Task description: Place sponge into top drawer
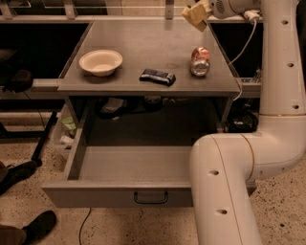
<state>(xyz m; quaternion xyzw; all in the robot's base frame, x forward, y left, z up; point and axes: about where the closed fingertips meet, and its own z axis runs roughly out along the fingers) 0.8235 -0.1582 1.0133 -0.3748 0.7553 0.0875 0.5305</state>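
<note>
Holding the sponge (195, 17) pinched in our gripper (204, 10) above the desk's (143, 52) far right corner, we are mid-carry, and next must bring it forward, down into the open drawer (134, 165).

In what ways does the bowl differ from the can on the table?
The bowl is cream, wide and stands upright at the left; the can is red and silver, narrower, and lies on its side at the right. Both rest on the table, neither in the open top drawer. The gripper is above the far right corner.
</note>
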